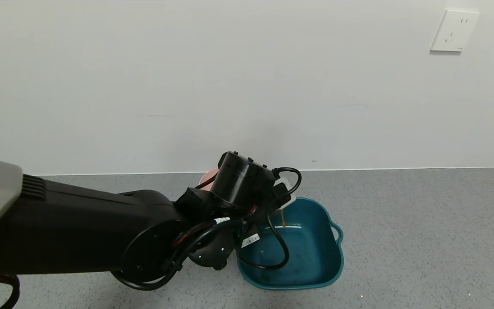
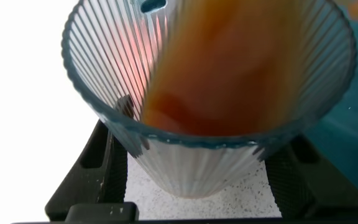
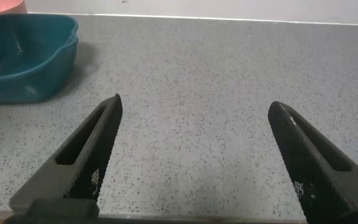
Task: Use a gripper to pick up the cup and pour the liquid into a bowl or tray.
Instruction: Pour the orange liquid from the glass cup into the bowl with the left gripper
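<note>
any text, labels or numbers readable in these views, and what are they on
None can be read.
White tag on the left arm's cables, above the teal basin: dark print, too small to read.
Faint marks on the right gripper's fingers: blurred, unreadable.
Wall socket: no lettering legible.
The cup: no print visible.

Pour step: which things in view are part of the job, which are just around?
In the job:
- left gripper, shut on the cup
- cup, tipped
- brown liquid, a thin stream dropping
- teal basin

Just around:
- pink bowl behind the arm
- wall socket
- right gripper, open, idle above the table
</note>
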`<state>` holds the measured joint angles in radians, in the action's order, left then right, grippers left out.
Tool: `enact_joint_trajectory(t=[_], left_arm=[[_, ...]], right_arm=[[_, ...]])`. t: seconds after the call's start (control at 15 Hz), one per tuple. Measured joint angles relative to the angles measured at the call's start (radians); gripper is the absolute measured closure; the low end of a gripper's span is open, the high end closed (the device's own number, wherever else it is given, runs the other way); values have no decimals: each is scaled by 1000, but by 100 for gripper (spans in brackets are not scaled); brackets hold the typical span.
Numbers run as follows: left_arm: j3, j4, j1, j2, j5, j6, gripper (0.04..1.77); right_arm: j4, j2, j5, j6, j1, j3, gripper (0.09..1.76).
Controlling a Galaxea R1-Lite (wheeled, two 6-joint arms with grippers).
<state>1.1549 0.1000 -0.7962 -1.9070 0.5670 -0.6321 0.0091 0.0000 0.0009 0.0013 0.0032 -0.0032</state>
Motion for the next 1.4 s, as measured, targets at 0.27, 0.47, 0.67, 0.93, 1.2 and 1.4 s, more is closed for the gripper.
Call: enact_joint_trajectory(t=[0.27,0.47,0.67,0.93,1.2,1.4], left_arm=[[57,-49,-24,-31,54,-25,55],[79,-85,-36,-47,89,-46,55],[88,-90,-44,-57,105,-60,55],[105,-92,-50,-71,131,-88,55],[109,-92,-59,-84,180,-114,55],[119,-115,-63,-87,200,-139,55]], right_arm=[[0,0,0,0,0,0,14],[0,0,0,0,0,0,14],[0,0,1,0,0,0,14],[0,0,0,0,1,0,14],[0,0,0,0,1,0,14],[0,0,0,0,1,0,14]])
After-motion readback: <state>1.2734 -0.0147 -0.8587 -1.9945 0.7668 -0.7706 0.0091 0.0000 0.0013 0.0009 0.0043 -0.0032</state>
